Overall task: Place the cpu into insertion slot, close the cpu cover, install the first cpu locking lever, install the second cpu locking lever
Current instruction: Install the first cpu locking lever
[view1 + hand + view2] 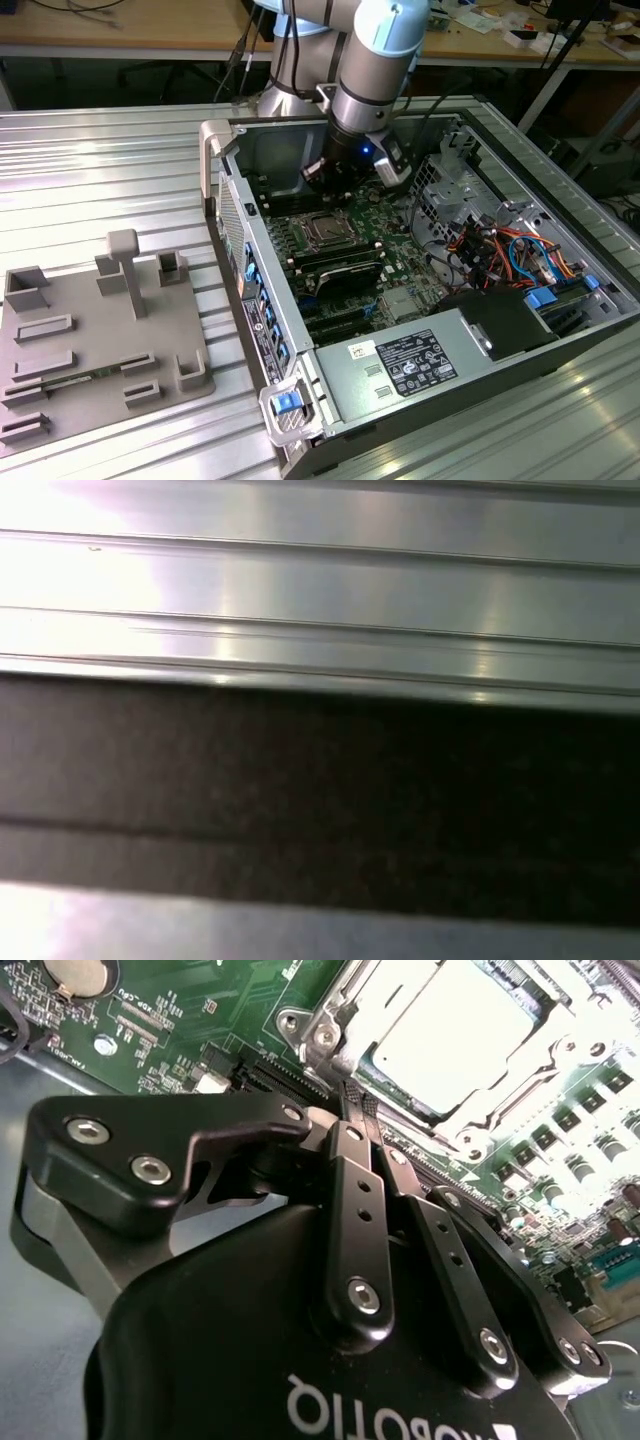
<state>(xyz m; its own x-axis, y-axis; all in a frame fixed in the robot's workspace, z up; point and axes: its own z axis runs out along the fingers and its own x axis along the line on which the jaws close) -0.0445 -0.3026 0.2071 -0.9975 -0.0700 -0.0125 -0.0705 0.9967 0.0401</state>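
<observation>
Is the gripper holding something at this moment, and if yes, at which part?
Nothing is held. In the second wrist view the gripper is shut with nothing between its fingertips, close beside the cpu cover, where the cpu already sits.

- Arm [375,60] reaching down from 12 o'clock in the exterior view, silver-grey links, light-blue joint cap at top.
- Wrist near vertical, leaning slightly toward 7 o'clock, small blue light glowing on lower end.
- Gripper [318,172] hanging at wrist's lower end, black, pointed downward.
- In the second wrist view, gripper [350,1110] seen from behind: black body at 6 o'clock, bolted linkage bars running up toward 12 o'clock.
- Fingers [352,1125] drawn together at tips, no gap visible, nothing seen between.
</observation>
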